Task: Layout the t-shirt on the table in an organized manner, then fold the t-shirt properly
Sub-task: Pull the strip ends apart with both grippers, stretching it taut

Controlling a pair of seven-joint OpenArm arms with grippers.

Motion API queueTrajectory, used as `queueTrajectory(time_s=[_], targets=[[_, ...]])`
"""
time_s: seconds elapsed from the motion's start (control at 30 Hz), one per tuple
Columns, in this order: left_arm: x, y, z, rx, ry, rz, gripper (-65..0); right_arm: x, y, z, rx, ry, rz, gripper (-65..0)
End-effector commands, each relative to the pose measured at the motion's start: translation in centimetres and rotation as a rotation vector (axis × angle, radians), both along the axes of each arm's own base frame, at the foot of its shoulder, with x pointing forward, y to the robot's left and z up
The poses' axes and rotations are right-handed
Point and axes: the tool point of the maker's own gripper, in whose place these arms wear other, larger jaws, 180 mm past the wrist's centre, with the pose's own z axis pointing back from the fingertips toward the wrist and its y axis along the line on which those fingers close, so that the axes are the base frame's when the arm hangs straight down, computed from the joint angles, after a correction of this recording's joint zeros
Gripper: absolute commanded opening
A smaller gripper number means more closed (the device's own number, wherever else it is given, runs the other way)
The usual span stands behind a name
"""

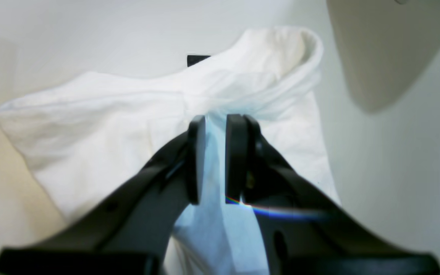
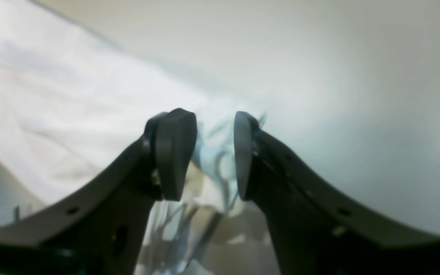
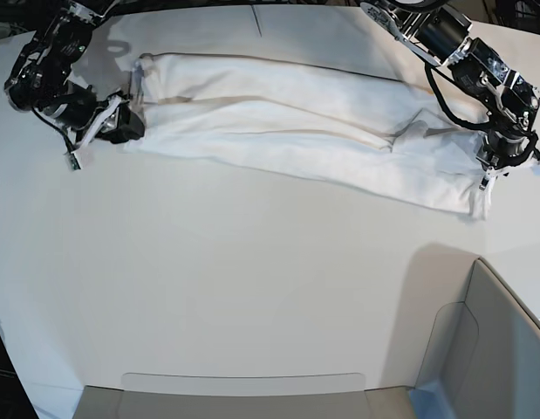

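your left tool (image 1: 215, 158) is pinching the t-shirt (image 3: 296, 122), your right tool (image 2: 215, 154) is part open over its other end, the shirt lying along the bench's (image 3: 252, 288) far edge.

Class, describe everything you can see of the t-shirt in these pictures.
The t-shirt is plain white cotton-looking cloth, no print showing, folded lengthwise into a long wrinkled band. It lies stretched across the far part of the white table. The left gripper pinches one end, where a rolled hem stands up; the right gripper is part open over bunched fabric at the other end.
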Motion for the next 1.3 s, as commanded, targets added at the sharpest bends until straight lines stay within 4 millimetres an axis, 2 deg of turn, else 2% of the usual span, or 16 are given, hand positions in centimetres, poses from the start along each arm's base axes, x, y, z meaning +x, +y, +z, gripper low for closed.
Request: queueTrajectory(time_s=[0.0,0.17,0.3,0.37,0.43,0.63,0.83,1.07,1.17,1.27], targets=[[0.6,1.0,1.6,0.038,-0.035,-0.001,-55.1,-0.3,-0.7,0.3,0.026,-0.021,-0.020,-43.1],[-0.2,1.2,1.0,0.043,-0.009,-0.004,-55.1,-3.6,-1.9,0.0,0.155,-0.011,-0.120,-43.2],[0.3,0.4,0.9,0.043,-0.004,-0.035,-55.1,-4.8,-3.3,0.4,0.162,-0.023,-0.173,-43.2],[1.1,-0.5,0.9,0.049,-0.001,-0.073,-55.1,-4.9,-4.0,1.3,0.141,-0.051,-0.191,-43.2],[1.0,-1.0,0.5,0.050,0.014,-0.095,-55.1,-5.0,-4.2,1.8,0.137,-0.066,-0.196,-43.2],[1.3,-1.6,0.4,0.048,0.015,-0.113,-55.1,-4.7,-2.6,2.0,0.202,-0.092,-0.204,-43.3],[1.3,-1.4,0.4,0.052,0.017,-0.112,-55.1,-2.9,0.7,1.0,0.299,-0.075,-0.139,-43.3],[1.2,-1.4,0.4,0.052,0.017,-0.111,-55.1,-3.9,0.8,-0.6,0.342,-0.021,-0.165,-43.3],[1.4,-1.4,0.5,0.051,0.015,-0.112,-55.1,-4.9,0.2,0.1,0.298,-0.029,-0.167,-43.3],[1.4,-1.4,0.5,0.053,0.014,-0.112,-55.1,-5.1,-0.7,1.6,0.243,-0.076,-0.185,-43.3]])
